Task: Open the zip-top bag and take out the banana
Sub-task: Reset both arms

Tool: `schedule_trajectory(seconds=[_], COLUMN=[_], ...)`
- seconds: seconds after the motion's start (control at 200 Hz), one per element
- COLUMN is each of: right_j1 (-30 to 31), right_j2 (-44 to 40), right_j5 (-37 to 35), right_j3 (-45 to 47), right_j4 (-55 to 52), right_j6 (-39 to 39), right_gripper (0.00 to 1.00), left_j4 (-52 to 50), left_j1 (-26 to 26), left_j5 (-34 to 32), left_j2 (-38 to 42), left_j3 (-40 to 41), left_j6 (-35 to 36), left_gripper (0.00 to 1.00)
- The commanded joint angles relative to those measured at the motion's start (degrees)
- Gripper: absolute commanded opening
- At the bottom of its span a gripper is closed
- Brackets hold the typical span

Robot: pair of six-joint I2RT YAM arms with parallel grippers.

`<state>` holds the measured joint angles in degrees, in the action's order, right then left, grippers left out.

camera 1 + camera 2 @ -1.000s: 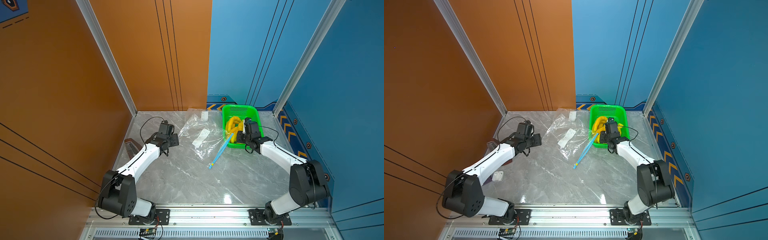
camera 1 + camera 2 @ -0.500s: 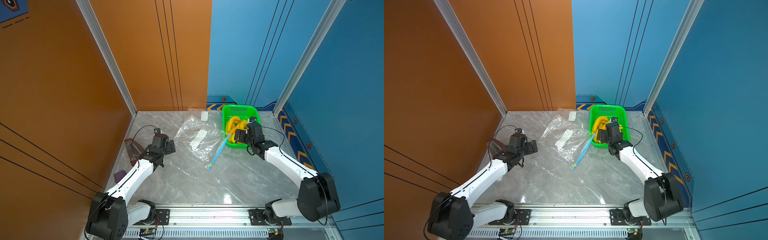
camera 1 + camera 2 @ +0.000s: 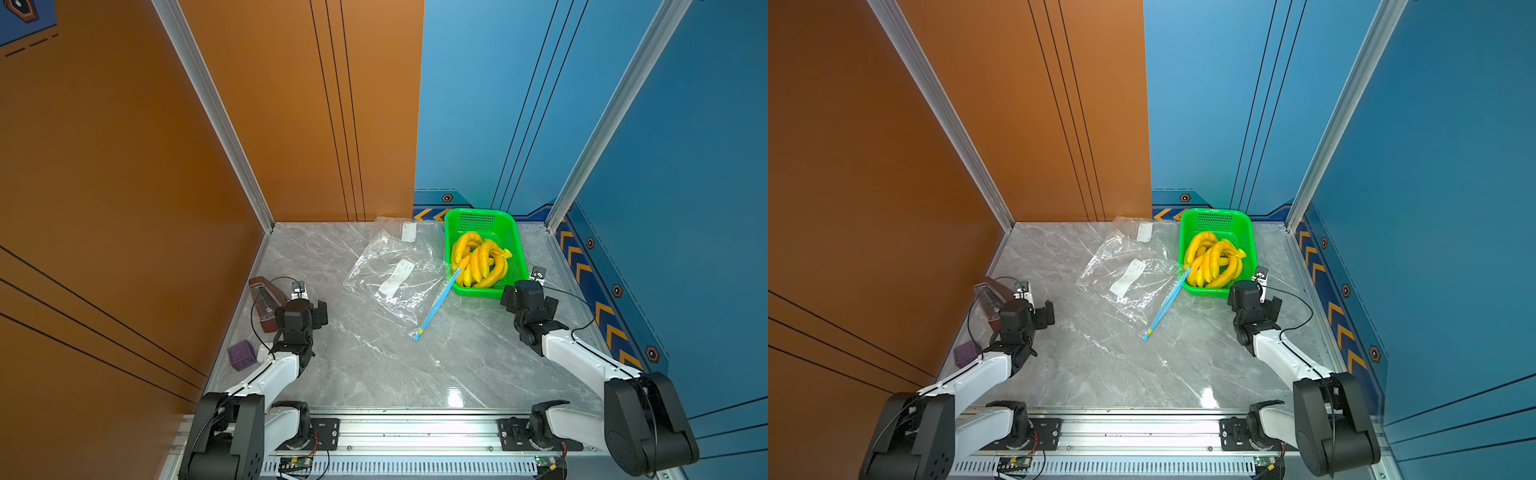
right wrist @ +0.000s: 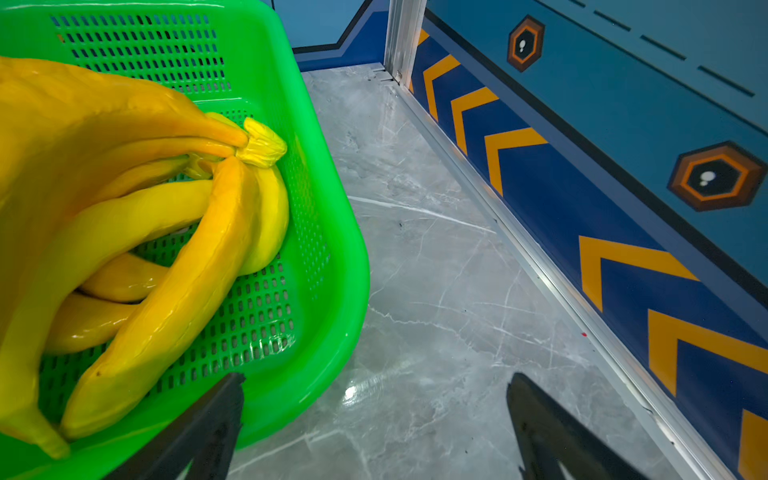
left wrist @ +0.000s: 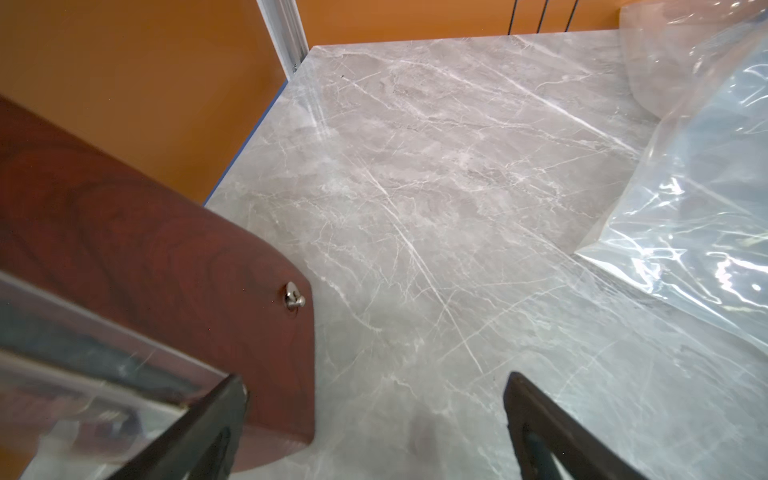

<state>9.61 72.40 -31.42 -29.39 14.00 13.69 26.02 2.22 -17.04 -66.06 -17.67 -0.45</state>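
The clear zip-top bag (image 3: 399,274) (image 3: 1133,278) lies flat on the marble table, and its blue zip strip (image 3: 436,305) points toward the front. I see nothing yellow inside it. A bunch of yellow bananas (image 3: 482,262) (image 3: 1214,262) (image 4: 166,270) rests in the green basket (image 3: 478,218) (image 4: 332,249). My left gripper (image 3: 320,311) (image 5: 376,380) stands open over bare table, left of the bag (image 5: 685,187). By the basket's near right corner, my right gripper (image 3: 528,297) (image 4: 376,382) is open and holds nothing.
A brown wooden case with a clear lid (image 3: 266,299) (image 5: 145,249) lies right beside my left gripper. A purple cube (image 3: 242,354) and a small white object (image 3: 262,353) sit by the left wall. More clear plastic with a white label (image 3: 409,230) lies near the back wall.
Both arms drew back toward the front. The left gripper left the bag's side. The right gripper came off the basket and bananas, and both jaws opened wider.
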Motion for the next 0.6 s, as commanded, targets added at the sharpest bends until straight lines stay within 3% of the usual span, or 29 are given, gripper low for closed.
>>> schedule_trajectory(seconds=[0.0,0.135,0.25,0.355,0.49,0.591], right_j1=[-0.7,-1.0,-2.3,-3.4,-5.3,-5.6], right_j2=[2.0,0.8,2.7,5.0,10.0,14.6], right_j5=[-0.7,5.9,11.7,14.8,20.2,19.6], right_j3=[2.9,6.7,7.9,6.6,9.1,8.1], right_j4=[6.9,15.6,22.2,23.3,33.1,35.4], right_j6=[-5.4,-9.1,-11.4,-13.0,-12.3,-11.9], right_gripper=[1.0,1.0,1.0,1.0,1.0,1.0], left_j4=[10.5,16.8,21.7,30.2,31.5,31.5], left_j1=[-0.7,0.3,0.3,0.3,0.2,-0.8], left_j5=[5.6,16.9,17.1,19.8,18.0,16.5], left_j2=[-2.5,-5.6,-7.8,-15.5,-21.2,-22.0], left_j3=[1.2,1.8,2.5,2.9,0.5,-0.2], left_j6=[4.4,6.6,5.4,5.9,5.0,3.2], left_gripper=[0.98,0.98,0.98,0.98,0.98,0.98])
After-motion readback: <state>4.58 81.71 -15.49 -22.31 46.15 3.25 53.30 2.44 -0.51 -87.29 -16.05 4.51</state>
